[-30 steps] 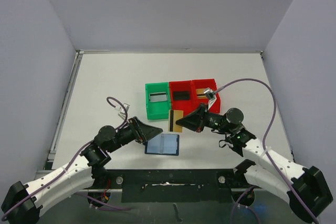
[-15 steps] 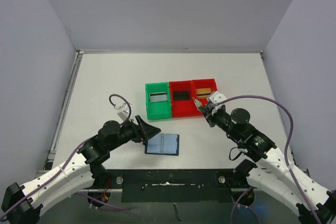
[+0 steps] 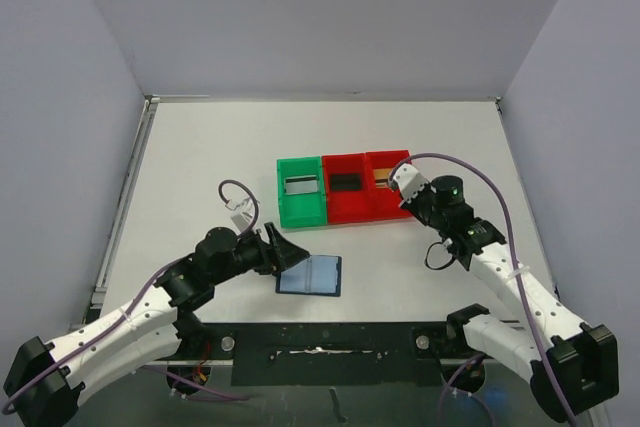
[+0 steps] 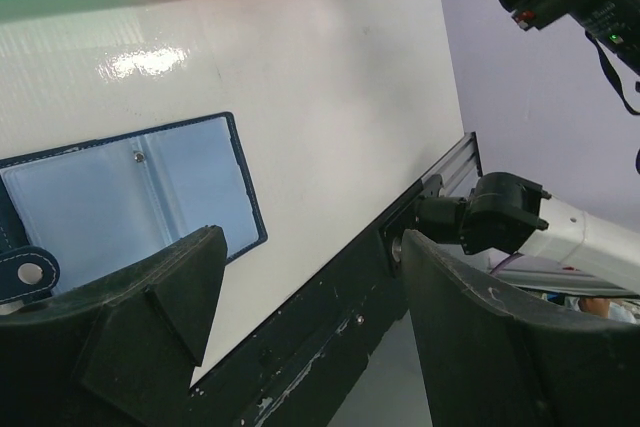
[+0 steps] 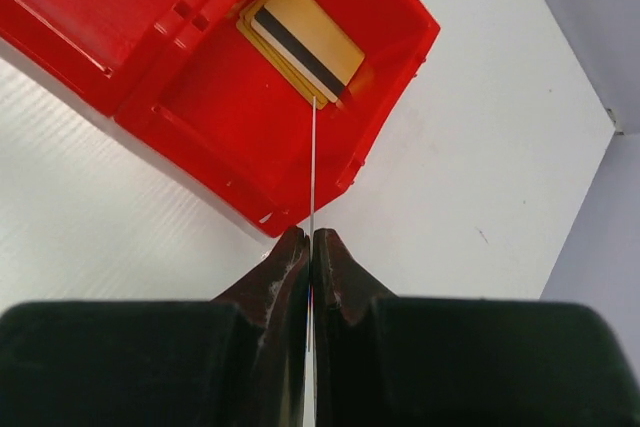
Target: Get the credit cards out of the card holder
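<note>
Credit cards [image 5: 300,42] are thin, stiff, light and slick, so you take one by an edge and pinch it flat face to flat face; on any other hold the fingers are likely to slide off. That is how the right gripper [image 5: 310,247] has the held card [image 5: 312,177], by a long side. Both fingers are pressed together on its near edge, and the card sits edge-on to the wrist camera, so it shows only as a hairline running out from the tips. It should not sag under its own weight, but a loose pinch could let it swing or slip.

The held card's far edge hangs over the right-hand red bin [image 5: 205,142], pointing at the other tan cards lying inside, the top one with a dark stripe. That bin ends a row with a second red bin [image 3: 345,209] and a green bin [image 3: 300,212], around the middle of the tabletop and a little toward the right edge.

The card holder [image 3: 310,274] lies open and flat close to the near edge, about midway along it and well apart from the right gripper. The left gripper [image 3: 292,252] hovers at the holder's left edge with its fingers spread wide, gripping nothing. The pockets look flat and probably empty, though the left wrist view does not settle it.
</note>
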Controlling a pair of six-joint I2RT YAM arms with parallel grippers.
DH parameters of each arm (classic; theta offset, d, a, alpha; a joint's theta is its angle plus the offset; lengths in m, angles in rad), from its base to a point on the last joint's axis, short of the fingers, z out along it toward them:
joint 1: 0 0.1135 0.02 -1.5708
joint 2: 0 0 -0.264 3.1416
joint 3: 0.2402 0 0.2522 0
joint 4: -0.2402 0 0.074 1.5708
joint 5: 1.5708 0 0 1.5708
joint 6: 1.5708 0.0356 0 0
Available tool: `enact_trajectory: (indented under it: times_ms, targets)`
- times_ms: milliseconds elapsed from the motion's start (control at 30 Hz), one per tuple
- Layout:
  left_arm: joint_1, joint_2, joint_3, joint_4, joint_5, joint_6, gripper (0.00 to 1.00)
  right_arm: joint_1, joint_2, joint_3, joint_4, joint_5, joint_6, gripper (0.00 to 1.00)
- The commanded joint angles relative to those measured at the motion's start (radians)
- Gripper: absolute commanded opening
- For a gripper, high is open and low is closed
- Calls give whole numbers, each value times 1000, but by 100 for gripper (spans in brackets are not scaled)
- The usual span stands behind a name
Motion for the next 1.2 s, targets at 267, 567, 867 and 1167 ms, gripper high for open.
enact_trajectory:
  times_ms: [267,567,867,1167]
  targets:
    - [6,47,70,43,86,47,70,-134,244,165,113,-366,-311,0]
    - [5,52,80,17,92,57,70,-150,453,256,135,-328,-451,0]
    - [7,53,89,11,92,60,70,-158,595,354,143,-313,-549,0]
    - [6,48,94,2,97,61,70,-160,710,428,139,-317,-597,0]
